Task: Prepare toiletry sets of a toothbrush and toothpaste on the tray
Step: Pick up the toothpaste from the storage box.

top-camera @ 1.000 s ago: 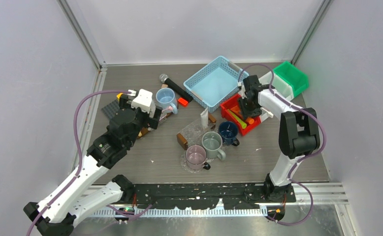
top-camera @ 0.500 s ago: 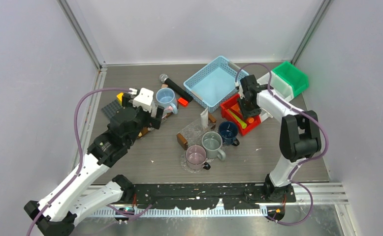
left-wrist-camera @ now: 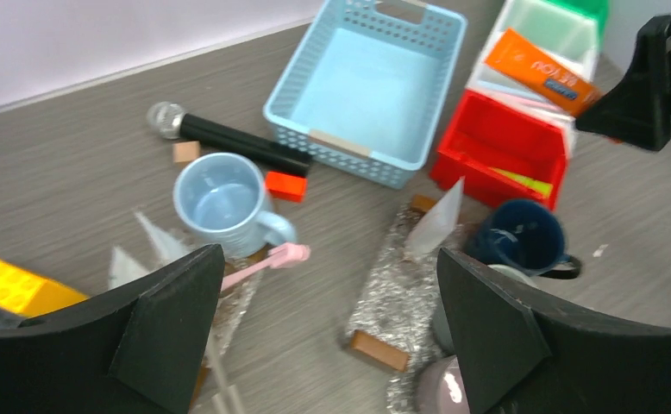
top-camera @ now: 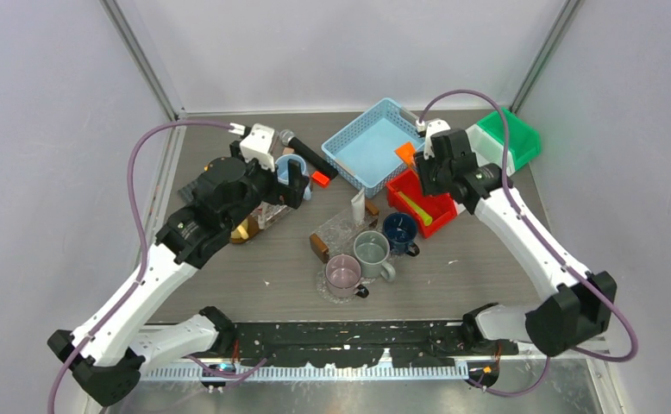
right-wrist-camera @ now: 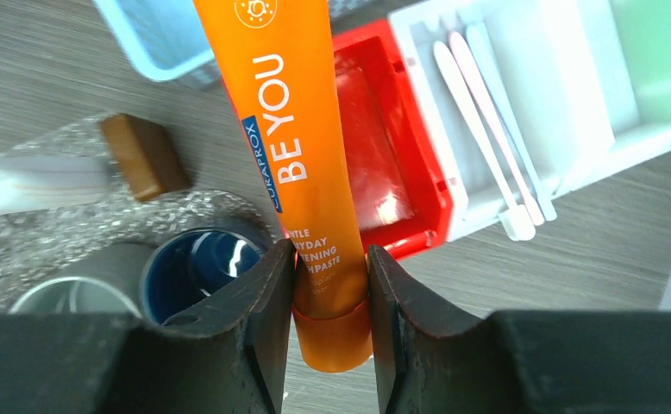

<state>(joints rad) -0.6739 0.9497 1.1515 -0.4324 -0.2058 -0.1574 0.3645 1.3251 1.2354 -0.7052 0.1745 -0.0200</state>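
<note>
**Orange toothpaste tube in grasp; toothbrushes and white tubes already on the clear tray at left.**

The orange toothpaste tube [right-wrist-camera: 289, 129] is clamped near its cap end by the right end effector [right-wrist-camera: 330, 272] and held off the table [left-wrist-camera: 56, 155], near the red bin [right-wrist-camera: 384, 147] and the blue basket [left-wrist-camera: 349, 148]. The basket floor shows bare, but the clear tray with brown handles at left already holds toothbrushes and white tubes. A pink toothbrush [left-wrist-camera: 263, 263] lies ungrasped beside a pale blue mug [left-wrist-camera: 220, 198]. The left end effector [left-wrist-camera: 328, 293] hangs above, fingers apart and holding nothing. A white, a pink and a light blue toothbrush lie in a white bin [right-wrist-camera: 573, 95]. The tube's far end is cut off in the right wrist view, and the red bin's contents are hard to make out.
</note>
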